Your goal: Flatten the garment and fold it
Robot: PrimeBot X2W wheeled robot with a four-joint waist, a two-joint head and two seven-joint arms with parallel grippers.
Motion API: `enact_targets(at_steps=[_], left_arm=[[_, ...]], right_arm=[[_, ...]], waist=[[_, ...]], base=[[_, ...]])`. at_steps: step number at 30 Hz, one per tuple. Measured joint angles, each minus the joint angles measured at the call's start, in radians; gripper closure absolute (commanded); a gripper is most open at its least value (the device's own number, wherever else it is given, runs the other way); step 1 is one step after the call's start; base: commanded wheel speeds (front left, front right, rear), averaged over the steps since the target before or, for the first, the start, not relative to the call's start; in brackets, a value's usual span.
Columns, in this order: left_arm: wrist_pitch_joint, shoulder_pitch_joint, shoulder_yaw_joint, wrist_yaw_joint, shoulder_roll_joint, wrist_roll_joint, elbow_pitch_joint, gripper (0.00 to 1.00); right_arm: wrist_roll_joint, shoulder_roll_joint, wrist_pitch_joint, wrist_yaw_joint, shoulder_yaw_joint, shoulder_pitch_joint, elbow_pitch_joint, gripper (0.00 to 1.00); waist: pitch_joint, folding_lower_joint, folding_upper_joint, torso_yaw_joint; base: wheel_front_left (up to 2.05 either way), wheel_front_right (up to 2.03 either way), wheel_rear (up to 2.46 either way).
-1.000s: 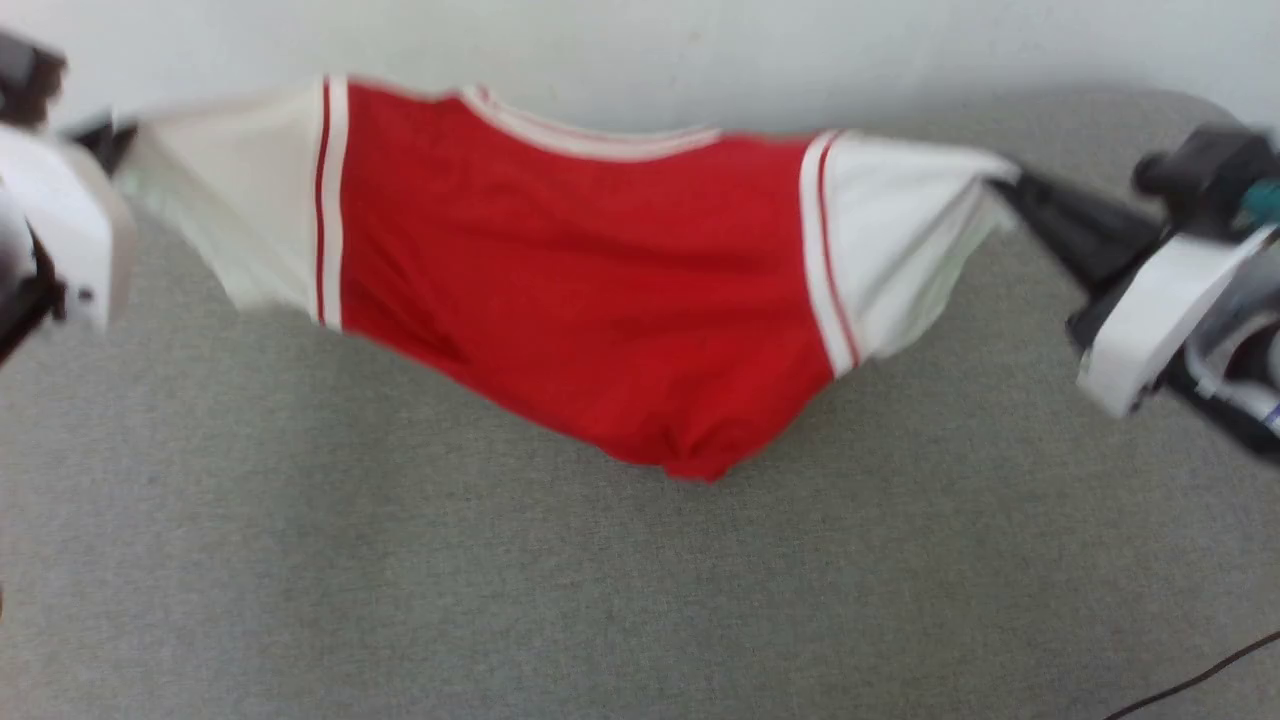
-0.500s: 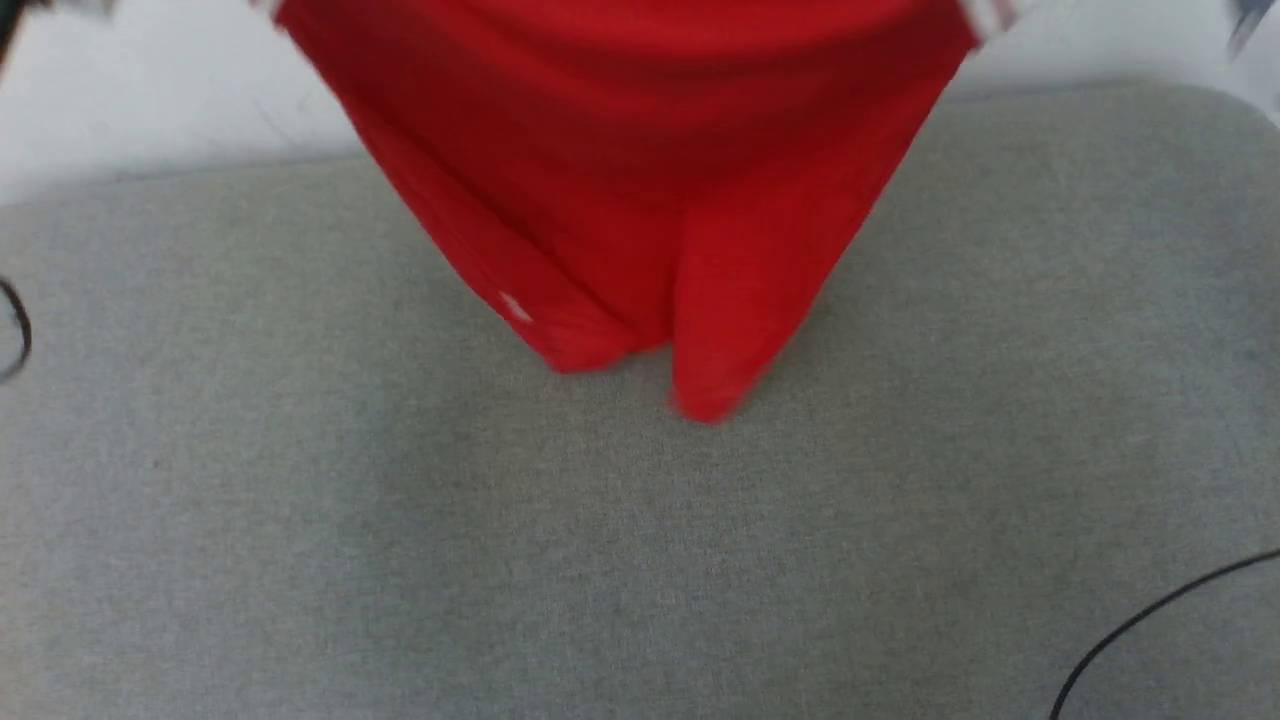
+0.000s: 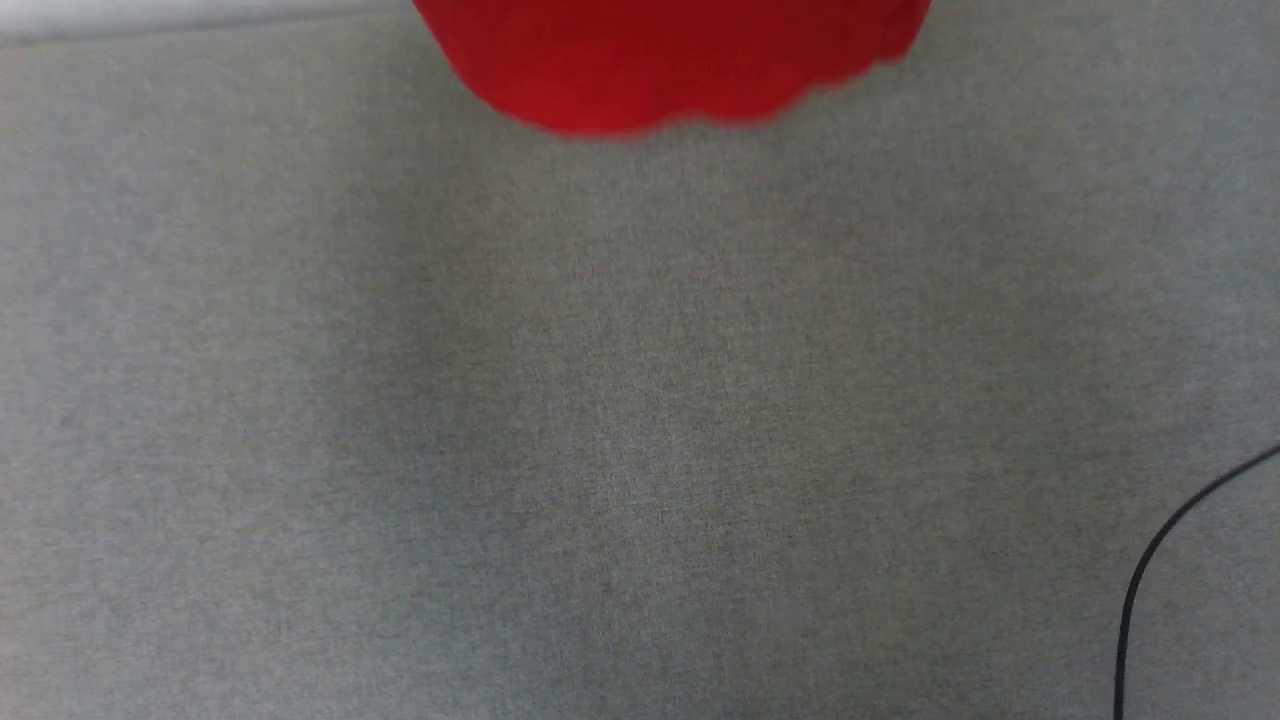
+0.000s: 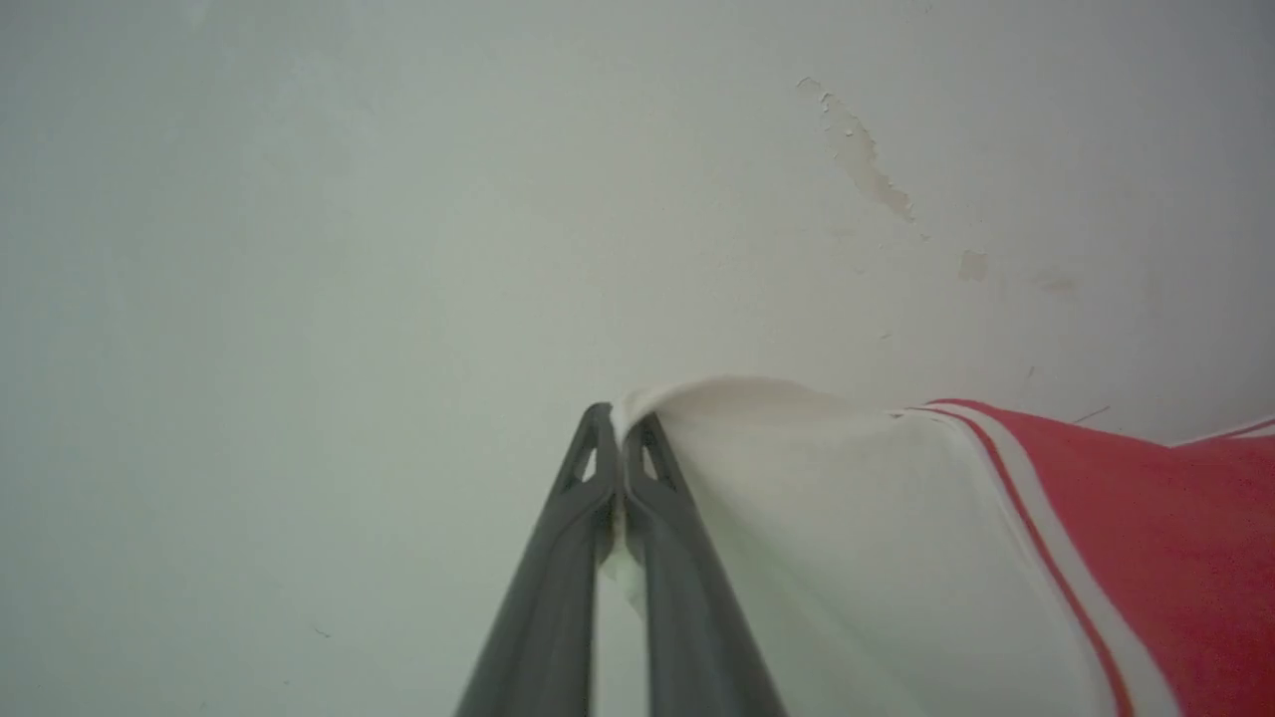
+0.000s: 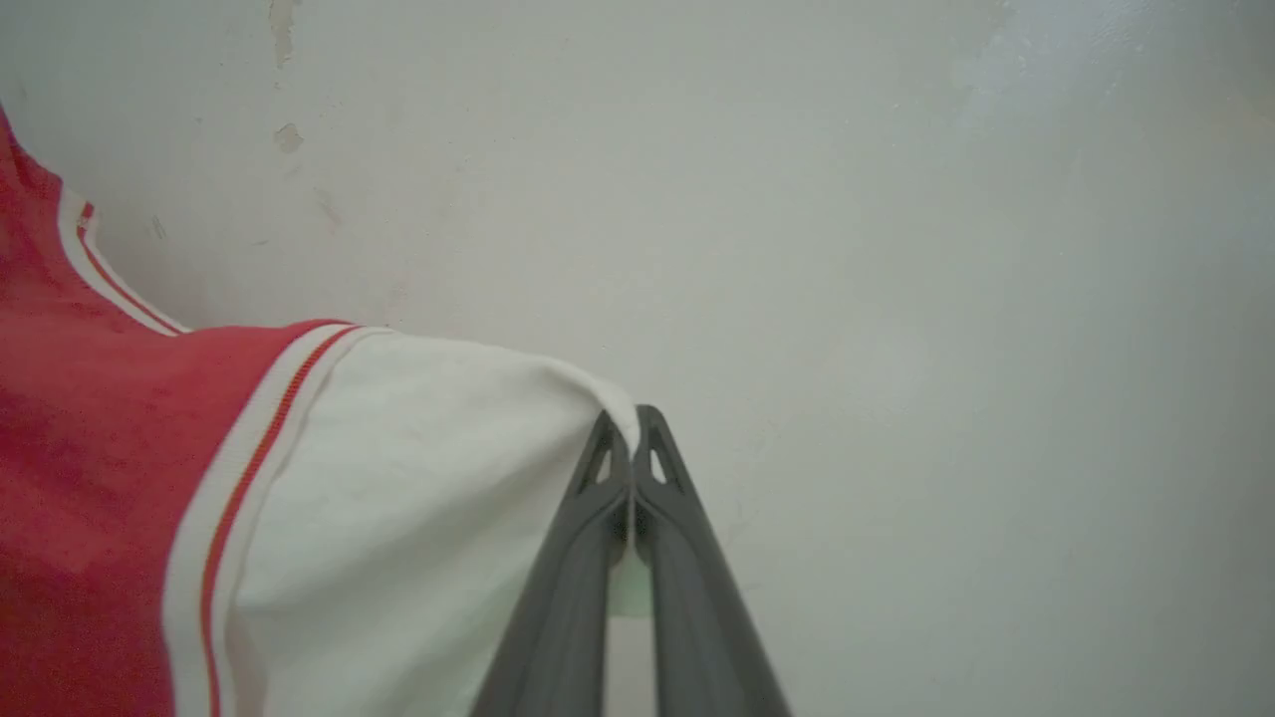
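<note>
Holds red jersey-style T-shirt w/ white short sleeves (image 4: 847, 558) up by both sleeve tips, spread betw. the two arms in front of pale painted wall (image 4: 299, 199).

L wrist view: clamps left gripper (image 4: 620, 438), two long dark fingers clenched tight, on edge of one white sleeve. Leaves a bit of white cloth peeking out lower down betw. the fingers. Runs off to that view's right from there: white sleeve, red-and-white striped trim, then red body. Shows flaked paint patch (image 4: 862, 159) on wall above the sleeve.

R wrist view: mirrors that on other side, w/ right gripper (image 5: 628, 438) squeezed closed on tip of other white sleeve. Spreads T-shirt (image 5: 398, 518) to that view's left, w/ striped trim, red body at the edge and collar trim at upper left.

Head view: puts blurred red lower part of T-shirt (image 3: 670, 60) at top centre, over grey woven fabric surface (image 3: 600, 400); can't tell if hem touches it. Curves thin black cable (image 3: 1150, 560) in at lower right corner, well apart from the red cloth.
</note>
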Motion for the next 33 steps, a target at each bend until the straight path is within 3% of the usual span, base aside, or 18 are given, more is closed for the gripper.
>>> enact_targets(at_steps=[7,16,25,33], left_arm=[[-0.052,-0.083,0.027,0.004,-0.002,-0.005,0.054,1.0],[-0.095,-0.016,0.029,0.008,0.0,-0.029,0.086,1.0],[-0.158,0.255,0.036,0.008,-0.018,-0.1,0.045,1.0],[-0.175,0.679,0.128,0.045,-0.006,-0.199,-0.089,1.0]], right_arm=[[-0.039,0.011,-0.049,0.0,-0.006,-0.134,0.115,1.0],[-0.032,0.046,-0.134,0.0,0.023,-0.151,0.238,1.0],[0.056,0.067,-0.231,0.0,0.12,0.077,0.253,1.0],[0.121,0.052,-0.266,0.0,0.193,0.367,0.16,1.0]], waist=[[0.086,0.0,0.0,-0.005],[0.098,-0.0003,0.0,0.008],[0.048,-0.0003,0.0,0.016],[-0.018,-0.0005,0.0,0.018]], base=[[0.0,0.0,0.0],[0.0,0.0,0.0],[0.0,0.0,0.0],[0.0,0.0,0.0]])
